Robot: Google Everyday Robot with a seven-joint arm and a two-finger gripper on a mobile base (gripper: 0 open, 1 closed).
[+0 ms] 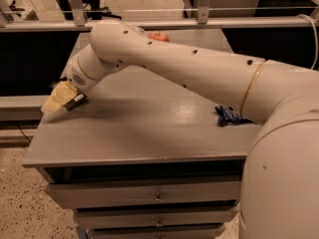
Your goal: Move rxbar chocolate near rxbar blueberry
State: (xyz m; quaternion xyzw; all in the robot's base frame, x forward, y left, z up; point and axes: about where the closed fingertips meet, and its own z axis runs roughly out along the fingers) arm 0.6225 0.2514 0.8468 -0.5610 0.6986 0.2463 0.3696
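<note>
My gripper (64,99) is low over the table's left edge, at the end of the white arm that reaches across from the right. A small dark piece (78,100) shows at its right side; I cannot tell whether it is the rxbar chocolate, which is otherwise hidden. The rxbar blueberry (228,116), in a dark navy crinkled wrapper, lies on the right side of the grey table (149,128), far from the gripper. My forearm partly covers it.
A red apple (158,35) sits at the table's far edge, behind the arm. The table has drawers (158,197) below its front edge. Metal railings and dark shelving stand behind and to the left.
</note>
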